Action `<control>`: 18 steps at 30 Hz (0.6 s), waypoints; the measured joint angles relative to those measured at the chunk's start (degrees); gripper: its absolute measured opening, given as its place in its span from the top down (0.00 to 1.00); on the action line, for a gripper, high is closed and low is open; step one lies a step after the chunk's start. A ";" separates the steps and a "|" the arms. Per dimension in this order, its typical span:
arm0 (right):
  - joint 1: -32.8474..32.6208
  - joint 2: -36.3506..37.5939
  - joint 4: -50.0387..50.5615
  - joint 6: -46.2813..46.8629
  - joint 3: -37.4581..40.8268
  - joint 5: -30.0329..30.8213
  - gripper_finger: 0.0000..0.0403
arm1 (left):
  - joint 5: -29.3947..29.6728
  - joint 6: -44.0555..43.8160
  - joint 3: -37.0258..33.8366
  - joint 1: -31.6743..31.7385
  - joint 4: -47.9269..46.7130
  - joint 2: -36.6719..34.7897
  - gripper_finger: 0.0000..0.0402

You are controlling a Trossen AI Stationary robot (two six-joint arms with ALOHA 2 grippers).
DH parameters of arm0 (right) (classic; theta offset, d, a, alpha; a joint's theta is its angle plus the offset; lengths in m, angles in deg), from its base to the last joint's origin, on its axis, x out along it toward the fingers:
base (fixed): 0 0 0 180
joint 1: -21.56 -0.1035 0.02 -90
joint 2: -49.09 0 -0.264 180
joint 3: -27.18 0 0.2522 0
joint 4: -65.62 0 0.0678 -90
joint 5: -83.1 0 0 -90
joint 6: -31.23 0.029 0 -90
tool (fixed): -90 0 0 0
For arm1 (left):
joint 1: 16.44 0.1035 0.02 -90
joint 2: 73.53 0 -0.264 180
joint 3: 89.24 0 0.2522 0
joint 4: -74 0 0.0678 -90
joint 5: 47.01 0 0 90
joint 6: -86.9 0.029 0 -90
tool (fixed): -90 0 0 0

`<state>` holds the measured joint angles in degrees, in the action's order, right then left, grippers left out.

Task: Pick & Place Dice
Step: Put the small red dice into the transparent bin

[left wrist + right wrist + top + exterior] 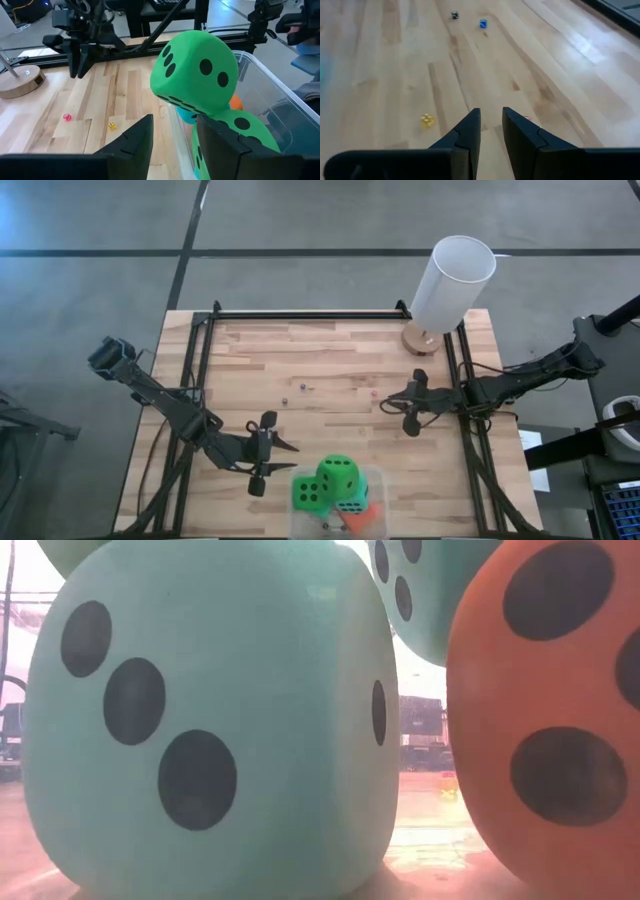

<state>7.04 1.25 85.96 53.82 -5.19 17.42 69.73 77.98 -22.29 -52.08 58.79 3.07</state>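
Five dice [338, 476], green, teal and orange, were seen piled in a clear bin [376, 480]. Beside the bin, the left gripper [277, 448] was held open and empty. Farther from the bin, the right gripper [392, 404] was lowered, fingers nearly closed, empty.

Low view: teal die [215, 720] and orange die [560, 720] fill the frame, edges cropped. The 4 tiny dice [483, 23] show no readable pips.
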 joint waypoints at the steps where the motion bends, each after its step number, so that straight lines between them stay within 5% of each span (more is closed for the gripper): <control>1: -0.02 0.06 -0.11 0.01 -0.02 -0.64 0.81 | 0.02 0.00 0.00 0.00 0.00 0.00 0.62; 18: -0.04 -0.36 -0.01 -0.04 -0.57 -2.88 0.56 | 0.02 0.17 -0.02 0.00 -0.02 0.00 0.62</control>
<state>6.99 0.88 85.95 53.79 -5.76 14.55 69.75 78.15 -22.31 -52.08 58.77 3.07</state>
